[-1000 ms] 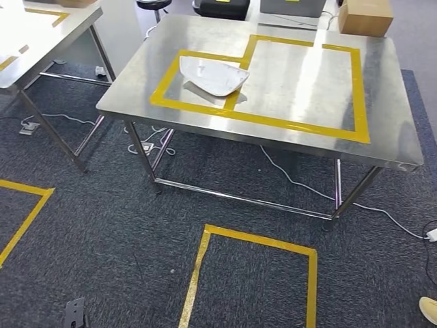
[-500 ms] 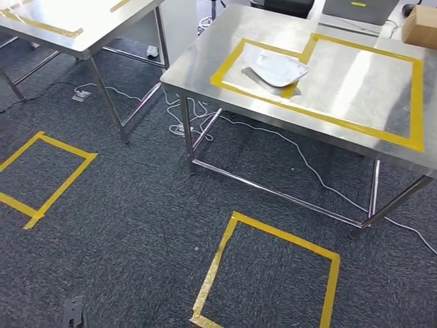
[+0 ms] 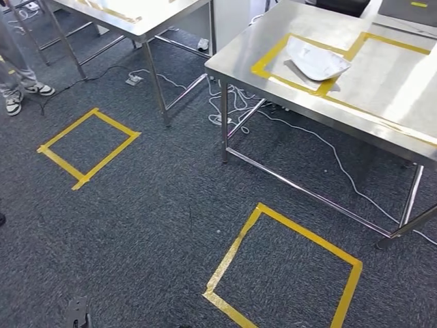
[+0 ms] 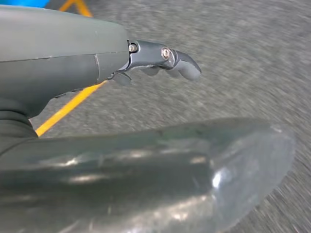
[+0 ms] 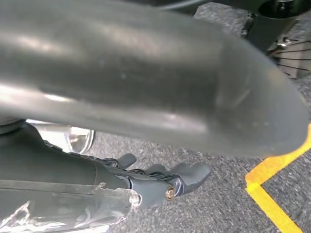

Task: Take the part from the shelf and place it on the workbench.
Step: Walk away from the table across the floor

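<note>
A white curved part [image 3: 315, 60] lies on the steel workbench [image 3: 236, 57] at the upper right of the head view, inside a yellow tape outline and across one tape line. My left hand [image 4: 139, 165] hangs over the grey carpet with its fingers [image 4: 172, 57] stretched out apart from the thumb, holding nothing. My right hand [image 5: 146, 82] also hangs above the carpet, fingers [image 5: 180, 178] extended away from the thumb, with nothing in it. Both hands are far from the part.
A second steel table [image 3: 139, 20] stands at the upper left. A person's legs and shoes [image 3: 16, 89] are at the far left edge. Yellow tape squares [image 3: 87, 147] [image 3: 283, 266] mark the carpet. Cables [image 3: 232, 109] trail under the workbench.
The camera has swung left, so the workbench and the part have slid to the right of the picture. A person's legs have come into view at the left.
</note>
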Robot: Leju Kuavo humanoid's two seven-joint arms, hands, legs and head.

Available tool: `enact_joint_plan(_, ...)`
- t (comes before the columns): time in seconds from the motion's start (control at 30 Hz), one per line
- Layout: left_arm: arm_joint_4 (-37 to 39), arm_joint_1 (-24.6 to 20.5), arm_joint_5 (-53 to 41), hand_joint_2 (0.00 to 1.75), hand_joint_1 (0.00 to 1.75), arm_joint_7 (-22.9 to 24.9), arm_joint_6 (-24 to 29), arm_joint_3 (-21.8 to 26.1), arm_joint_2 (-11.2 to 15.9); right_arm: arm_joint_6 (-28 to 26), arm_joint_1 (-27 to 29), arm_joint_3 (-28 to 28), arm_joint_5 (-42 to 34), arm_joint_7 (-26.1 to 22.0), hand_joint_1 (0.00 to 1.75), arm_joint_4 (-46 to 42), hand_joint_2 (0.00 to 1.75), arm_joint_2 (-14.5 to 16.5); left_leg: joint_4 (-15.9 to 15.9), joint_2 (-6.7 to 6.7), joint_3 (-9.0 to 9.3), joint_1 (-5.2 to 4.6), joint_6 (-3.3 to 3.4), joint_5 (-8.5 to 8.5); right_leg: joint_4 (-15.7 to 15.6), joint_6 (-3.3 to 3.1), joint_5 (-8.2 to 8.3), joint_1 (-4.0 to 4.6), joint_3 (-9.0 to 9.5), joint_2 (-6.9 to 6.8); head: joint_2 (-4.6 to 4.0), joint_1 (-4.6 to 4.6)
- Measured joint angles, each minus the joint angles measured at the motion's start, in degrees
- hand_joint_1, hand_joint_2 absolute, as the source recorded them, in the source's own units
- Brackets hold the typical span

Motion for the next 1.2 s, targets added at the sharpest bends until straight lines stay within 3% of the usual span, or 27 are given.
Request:
enact_joint_plan(0.07, 0.0, 0.0, 0.0, 0.00, 0.00, 0.2, -0.8, 0.0, 0.0, 0.0, -0.1, 0.0, 0.1, 0.0, 0.00, 0.0, 0.00, 0.0, -5.2, 1.78, 5.34, 0.30, -0.39, 2.68, 0.6, 0.54, 0.83, 0.02, -1.58, -1.56, 0.00, -0.04)
enact_joint_plan(0.13, 0.0, -0.3, 0.1, 0.00, 0.00, 0.4, -1.5, 0.0, 0.0, -0.1, -0.1, 0.0, 0.2, 0.0, 0.00, 0.0, 0.00, 0.0, -13.9, 4.29, 11.61, 0.12, -0.07, 1.70, 1.5, 1.21, 1.41, 0.17, -2.62, -3.04, 0.00, -0.10)
enact_joint_plan(0.17, 0.0, -0.5, 0.1, 0.00, 0.00, 0.4, -1.7, 0.0, 0.0, -0.1, -0.2, 0.0, 0.2, 0.0, 0.00, 0.0, 0.00, 0.0, -16.6, 4.92, 13.12, -0.13, 0.43, 0.80, 1.8, 1.51, 1.78, 0.20, -2.91, -3.70, 0.00, -0.13)
enact_joint_plan(0.2, 0.0, -0.5, 0.1, 0.00, 0.00, 0.5, -1.9, 0.0, 0.1, -0.2, -0.3, 0.0, 0.2, 0.0, 0.00, 0.0, 0.00, 0.0, -17.9, 4.67, 13.44, -0.45, 1.10, 0.45, 1.9, 1.83, 2.24, 0.09, -3.16, -4.40, 0.00, -0.15)
enact_joint_plan(0.23, 0.0, -0.3, 0.1, 0.00, 0.00, 0.5, -2.0, 0.0, 0.1, -0.2, -0.4, 0.0, 0.3, 0.0, 0.00, 0.0, 0.00, 0.0, -18.1, 4.20, 12.97, -0.61, 1.83, 0.69, 1.8, 2.13, 2.70, -0.07, -3.35, -4.93, 0.00, -0.18)
enact_joint_plan(0.27, 0.0, 0.0, 0.1, 0.00, 0.00, 0.5, -2.0, 0.0, 0.1, -0.2, -0.4, 0.0, 0.3, 0.0, 0.00, 0.0, 0.00, 0.0, -18.1, 3.73, 12.44, -0.73, 2.45, 1.22, 2.0, 2.44, 2.40, -0.32, -3.57, -4.47, 0.00, -0.19)
enact_joint_plan(0.3, 0.1, 0.2, 0.2, 0.00, 0.00, 0.5, -2.1, 0.1, 0.2, -0.2, -0.3, 0.0, 0.3, 0.1, 0.00, 0.0, 0.00, 0.0, -18.1, 3.23, 11.88, -0.75, 3.04, 1.83, 3.0, 2.74, 1.07, -0.54, -3.98, -3.17, 0.00, -0.18)
enact_joint_plan(0.37, 0.1, 0.2, 0.2, 0.00, 0.00, 0.6, -2.1, 0.1, 0.3, -0.2, 0.0, 0.0, 0.4, 0.1, 0.00, 0.0, 0.00, 0.0, -18.2, 1.97, 10.30, -0.72, 3.81, 3.30, 8.4, 3.12, -4.30, -0.75, -5.64, 0.73, 0.00, -0.06)
enact_joint_plan(0.4, 0.1, 0.1, 0.2, 0.00, 0.00, 0.6, -2.1, 0.1, 0.3, -0.2, 0.1, 0.0, 0.4, 0.1, 0.00, 0.0, 0.00, 0.0, -18.1, 1.20, 9.36, -0.79, 3.99, 4.09, 12.4, 3.11, -7.12, -0.71, -6.64, 2.05, 0.00, -0.04)
enact_joint_plan(0.43, 0.1, 0.0, 0.2, 0.00, 0.00, 0.6, -2.1, 0.1, 0.3, -0.2, 0.2, 0.0, 0.4, 0.1, 0.00, 0.0, 0.00, 0.0, -18.1, 0.44, 8.38, -0.89, 4.04, 4.88, 16.0, 3.00, -8.93, -0.61, -7.30, 2.67, 0.00, -0.04)
enact_joint_plan(0.47, 0.1, 0.0, 0.2, 0.00, 0.00, 0.6, -2.1, 0.1, 0.3, -0.2, 0.2, 0.0, 0.4, 0.1, 0.00, 0.0, 0.00, 0.0, -18.1, -0.31, 7.38, -0.98, 4.02, 5.68, 18.3, 2.81, -9.43, -0.46, -7.27, 2.93, 0.00, -0.07)
enact_joint_plan(0.5, 0.1, 0.1, 0.2, 0.00, 0.00, 0.6, -2.1, 0.1, 0.3, -0.2, 0.1, 0.0, 0.4, 0.1, 0.00, 0.0, 0.00, 0.0, -18.1, -1.01, 6.44, -1.03, 3.94, 6.45, 18.5, 2.59, -8.59, -0.33, -6.29, 3.07, 0.00, -0.09)
enact_joint_plan(0.57, 0.1, 0.1, 0.2, 0.00, 0.00, 0.6, -2.2, 0.1, 0.3, -0.3, 0.0, 0.0, 0.6, 0.2, 0.00, 0.0, 0.00, 0.0, -18.0, -2.51, 4.63, -0.99, 3.58, 8.00, 12.9, 2.19, -5.38, -0.31, -1.35, 4.11, 0.00, -0.10)
enact_joint_plan(0.6, 0.1, 0.1, 0.1, 0.00, 0.00, 0.6, -2.3, 0.1, 0.3, -0.4, -0.1, 0.1, 0.7, 0.3, 0.00, 0.0, 0.00, 0.0, -17.9, -3.25, 3.84, -1.01, 3.31, 8.76, 8.1, 2.07, -4.99, -0.46, 2.01, 5.71, 0.00, -0.08)
enact_joint_plan(0.67, 0.1, 0.1, 0.1, 0.00, 0.00, 0.7, -2.8, 0.1, 0.3, -0.7, -0.1, 0.2, 1.1, 0.5, 0.00, 0.0, 0.00, 0.0, -18.0, -4.53, 3.00, -1.03, 2.67, 10.15, 1.3, 1.92, -5.83, -0.67, 6.24, 8.39, -0.01, -0.19)
enact_joint_plan(0.7, 0.1, 0.2, 0.1, 0.00, 0.00, 0.8, -3.0, 0.1, 0.4, -0.9, -0.1, 0.2, 1.2, 0.6, 0.00, 0.0, 0.00, 0.0, -18.2, -5.14, 2.77, -1.02, 2.29, 10.77, 0.0, 1.75, -6.37, -0.62, 6.80, 8.91, -0.01, -0.22)
enact_joint_plan(0.77, 0.1, 0.5, 0.0, 0.00, 0.00, 0.8, -3.5, 0.1, 0.5, -1.5, -0.1, 0.2, 1.3, 0.6, 0.00, 0.0, 0.00, 0.0, -18.5, -5.78, 2.37, -0.88, 1.58, 11.55, 0.0, 0.98, -5.81, -0.55, 6.03, 7.58, -0.02, -0.24)
enact_joint_plan(0.8, 0.1, 0.7, 0.0, 0.00, 0.00, 0.8, -3.7, 0.1, 0.6, -1.7, -0.2, 0.2, 1.2, 0.5, 0.00, 0.0, 0.00, 0.1, -18.0, -4.96, 1.94, -0.88, 1.35, 10.73, 0.1, 0.44, -5.33, -0.54, 5.63, 6.80, -0.02, -0.49)
enact_joint_plan(0.87, 0.2, 0.9, 0.0, 0.00, 0.00, 0.4, -3.8, 0.1, 0.8, -2.3, -0.2, 0.2, 0.9, 0.1, 0.00, 0.0, 0.00, 0.1, -13.6, -2.06, 0.29, -0.95, 1.05, 5.84, 0.0, -0.34, -4.21, -0.52, 4.65, 4.97, -0.02, -1.01)
enact_joint_plan(0.93, 0.2, 0.8, 0.1, 0.00, 0.00, -0.4, -3.5, 0.1, 0.8, -2.7, 0.0, 0.2, 0.8, -0.1, 0.00, 0.0, 0.00, 0.1, -6.1, -0.47, -1.80, -0.94, 0.68, 0.49, 0.0, -0.48, -3.24, -0.35, 3.55, 3.11, -0.02, -1.31)
enact_joint_plan(0.97, 0.2, 0.8, 0.1, 0.00, 0.00, -0.8, -3.2, 0.2, 0.9, -2.9, 0.1, 0.2, 0.9, -0.2, 0.00, 0.0, 0.00, 0.1, -3.0, -0.27, -2.35, -0.91, 0.55, -0.35, 0.1, -0.45, -2.80, -0.30, 2.98, 2.15, -0.02, -1.33)
enact_joint_plan(1.0, 0.2, 0.8, 0.1, 0.00, 0.00, -1.0, -3.0, 0.2, 1.0, -3.1, 0.1, 0.2, 1.0, -0.2, 0.00, 0.0, 0.00, 0.1, -1.4, -0.18, -2.16, -0.90, 0.48, 0.04, 0.1, -0.39, -2.42, -0.27, 2.40, 1.24, -0.02, -1.34)
enact_joint_plan(1.03, 0.2, 0.9, 0.1, 0.00, 0.00, -1.1, -2.8, 0.2, 1.1, -3.2, 0.1, 0.2, 1.1, -0.3, 0.00, 0.0, 0.00, 0.1, -1.8, -0.04, -0.89, -0.90, 0.51, 1.23, 0.2, -0.28, -2.10, -0.25, 1.89, 0.37, -0.02, -1.37)
enact_joint_plan(1.1, 0.2, 1.1, 0.1, 0.00, 0.00, -1.2, -2.6, 0.2, 1.3, -3.3, 0.0, 0.2, 1.2, -0.3, 0.00, 0.0, 0.00, 0.2, -8.2, 1.65, 4.59, -1.05, 0.88, 3.36, 0.2, -0.02, -1.70, -0.20, 1.33, -1.15, -0.02, -1.40)
enact_joint_plan(1.17, 0.2, 1.0, 0.1, 0.00, 0.00, -1.2, -2.5, 0.3, 1.4, -3.4, 0.0, 0.2, 1.2, -0.4, 0.00, 0.0, 0.00, 0.3, -15.7, 4.17, 9.90, -1.48, 1.57, 3.63, 0.4, 0.42, -1.48, 0.01, 1.09, -2.50, -0.02, -1.42)
enact_joint_plan(1.2, 0.2, 0.9, 0.1, 0.00, 0.00, -1.2, -2.5, 0.3, 1.4, -3.4, -0.1, 0.2, 1.3, -0.4, 0.00, 0.0, 0.00, 0.4, -17.7, 4.83, 11.06, -1.67, 1.97, 3.34, 0.5, 0.69, -1.34, 0.12, 0.96, -3.13, -0.02, -1.43)
